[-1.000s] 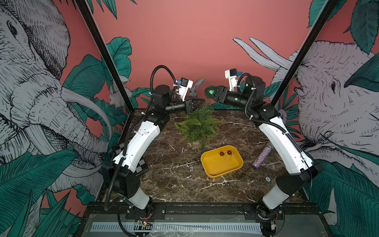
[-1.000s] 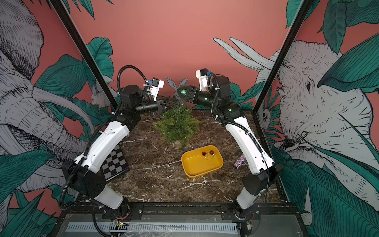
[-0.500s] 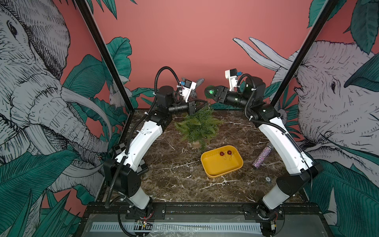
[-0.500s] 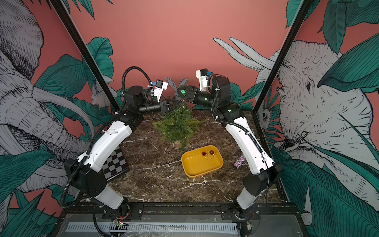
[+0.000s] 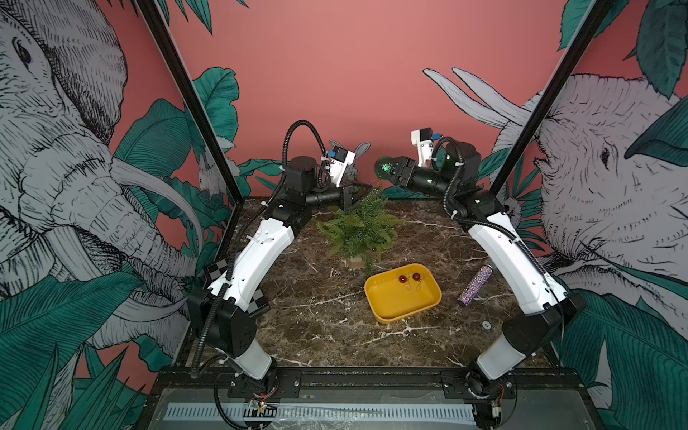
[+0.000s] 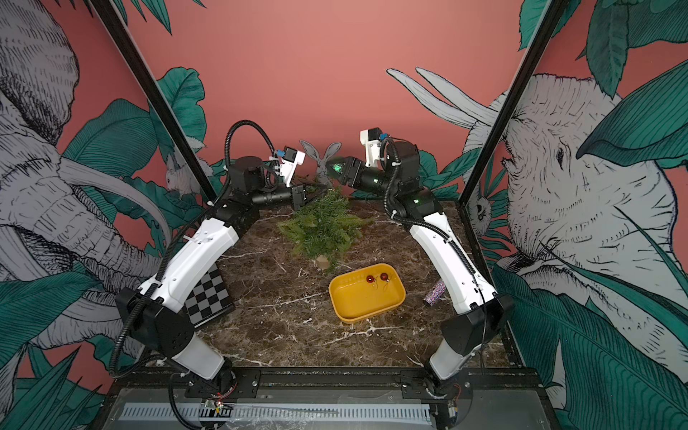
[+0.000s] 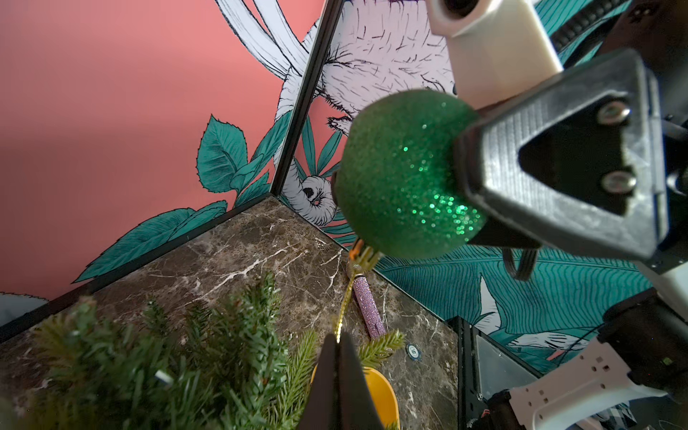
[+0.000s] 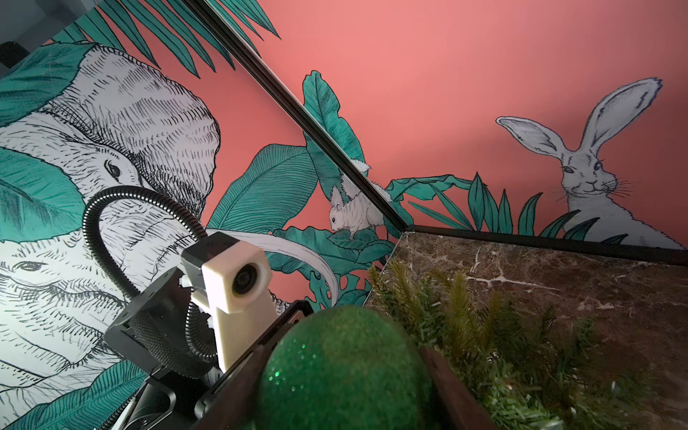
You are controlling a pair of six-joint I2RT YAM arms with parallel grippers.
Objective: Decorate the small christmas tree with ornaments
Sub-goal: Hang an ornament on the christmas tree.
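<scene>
The small christmas tree [image 5: 357, 227] stands in its tan pot [image 5: 355, 261] at the back of the marble table. Just above and behind its top, my right gripper [image 5: 383, 169] is shut on the glittery green ball [image 5: 385, 168], which also shows close up in both wrist views [image 7: 402, 175] [image 8: 346, 368]. A gold string loop [image 7: 348, 298] hangs from the ball's cap down to my left gripper [image 7: 339, 342], which is shut on the string at the treetop [image 5: 368, 185]. Two dark-red balls [image 5: 402, 278] [image 5: 416, 277] lie in the yellow tray [image 5: 391, 316].
A glittery silver-purple cylinder [image 5: 475, 283] lies right of the tray, near the right arm. A checkerboard card [image 6: 208, 294] lies by the left arm's base. The painted walls close in the back and both sides.
My left gripper has edged toward the green ball and shut its jaws on the string. The right gripper has drawn slightly to the right with the ball.
</scene>
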